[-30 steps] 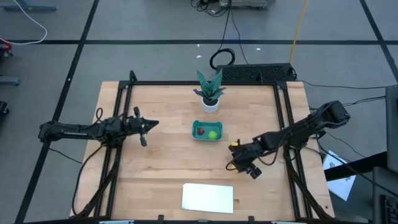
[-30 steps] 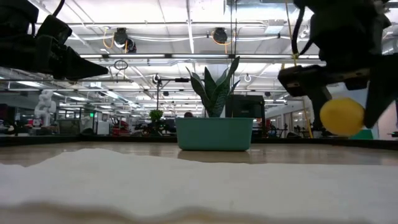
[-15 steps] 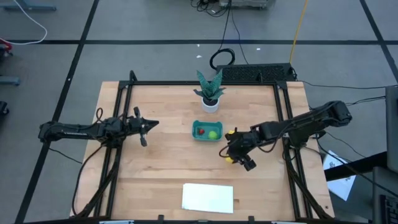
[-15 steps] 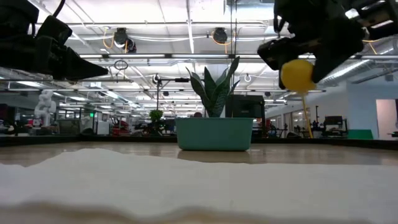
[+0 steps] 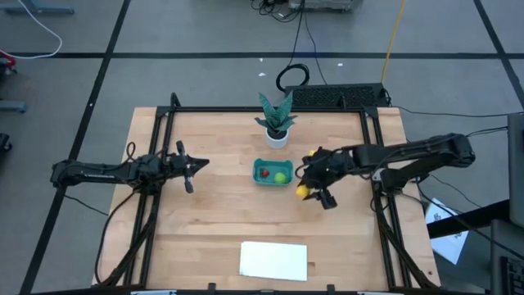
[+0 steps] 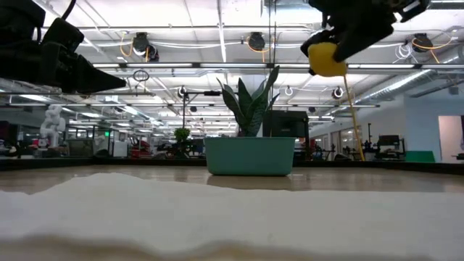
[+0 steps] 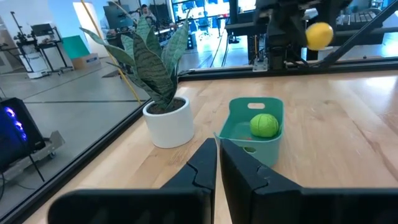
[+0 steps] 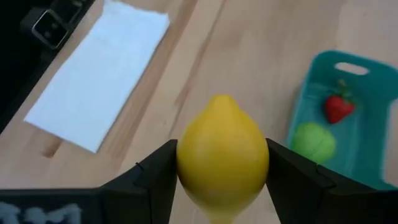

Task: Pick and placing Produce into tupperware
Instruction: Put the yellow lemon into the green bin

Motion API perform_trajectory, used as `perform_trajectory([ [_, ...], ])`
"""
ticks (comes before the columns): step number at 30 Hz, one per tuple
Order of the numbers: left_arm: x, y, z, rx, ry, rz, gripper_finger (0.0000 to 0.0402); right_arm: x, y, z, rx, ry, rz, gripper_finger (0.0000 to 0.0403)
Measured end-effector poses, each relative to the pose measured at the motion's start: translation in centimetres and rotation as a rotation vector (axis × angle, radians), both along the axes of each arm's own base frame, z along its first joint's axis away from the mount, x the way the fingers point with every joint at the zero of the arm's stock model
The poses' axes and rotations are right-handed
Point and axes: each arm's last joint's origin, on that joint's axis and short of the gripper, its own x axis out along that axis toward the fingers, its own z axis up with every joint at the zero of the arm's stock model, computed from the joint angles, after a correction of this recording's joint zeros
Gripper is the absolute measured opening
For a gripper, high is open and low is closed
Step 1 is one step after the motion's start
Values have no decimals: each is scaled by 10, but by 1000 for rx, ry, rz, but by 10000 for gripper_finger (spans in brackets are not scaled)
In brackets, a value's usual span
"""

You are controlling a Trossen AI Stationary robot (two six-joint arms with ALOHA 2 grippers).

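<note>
A: The right gripper (image 5: 312, 190), right of centre in the overhead frame, has its fingers closed on the lemon (image 5: 302, 192), just beside the tub (image 5: 273, 173).

B: The tub already holds the lime (image 5: 279, 175) and strawberry (image 5: 264, 173). I'd carry the lemon fully over the rim, lower it, then let go.

A: The left gripper (image 5: 192, 166), fingers pressed together and empty, waits at mid-left.

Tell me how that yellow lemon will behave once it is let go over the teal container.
The yellow lemon, held in the right gripper, looks rounded and smooth, so it will probably roll when it lands. The teal container has raised walls that should stop it. It may nudge the green fruit inside.
</note>
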Motion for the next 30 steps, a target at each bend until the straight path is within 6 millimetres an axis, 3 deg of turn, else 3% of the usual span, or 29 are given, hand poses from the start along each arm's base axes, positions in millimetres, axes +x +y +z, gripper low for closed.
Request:
perform_trajectory([
  [10,0,0,0,-1,0,-1,26,-7,-16,22,129,-194,-7,197],
  [17,0,0,0,-2,-1,-1,26,-16,-24,12,107,-194,-68,195],
  [30,0,0,0,-1,0,-2,26,-7,-45,16,129,-292,-159,195],
])
